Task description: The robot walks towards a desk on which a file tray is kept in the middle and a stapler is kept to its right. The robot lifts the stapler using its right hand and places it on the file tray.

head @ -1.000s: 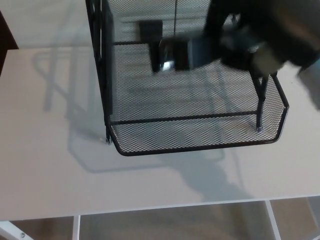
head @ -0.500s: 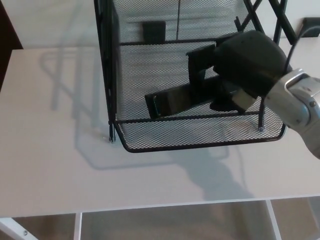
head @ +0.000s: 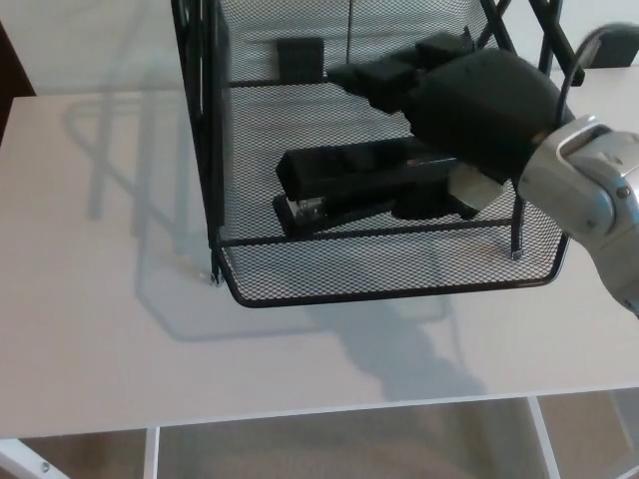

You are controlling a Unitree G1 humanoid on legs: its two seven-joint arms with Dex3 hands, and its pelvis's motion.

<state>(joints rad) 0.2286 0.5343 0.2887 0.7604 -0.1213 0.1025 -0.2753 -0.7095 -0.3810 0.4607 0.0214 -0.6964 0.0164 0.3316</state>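
- Head view, desk (head: 100, 349): white top, bare along its near edge and left side.
- Head view, file tray (head: 399, 292): black wire mesh with an upright frame, standing mid-desk toward the far edge. Its front rim faces the near edge.
- Head view, stapler (head: 344, 185): black, lying flat on the tray's lowest mesh shelf just behind the front rim. Nose points to the tray's left wall, rear end to its right side.
- Head view, right hand (head: 479, 110): black, on a silver forearm (head: 589, 190) reaching in from the desk's right edge, over the stapler's rear end. Fingers (head: 384, 78) are stretched out above the stapler with mesh showing between. The hand looks spread, not clamped.
- Head view, left hand: not visible.
- Step in hand, as judged: release, with the stapler apparently resting on the tray.
- Next move calls for: drawing the hand up and rightward, clear of the frame's bars, without dragging the stapler.
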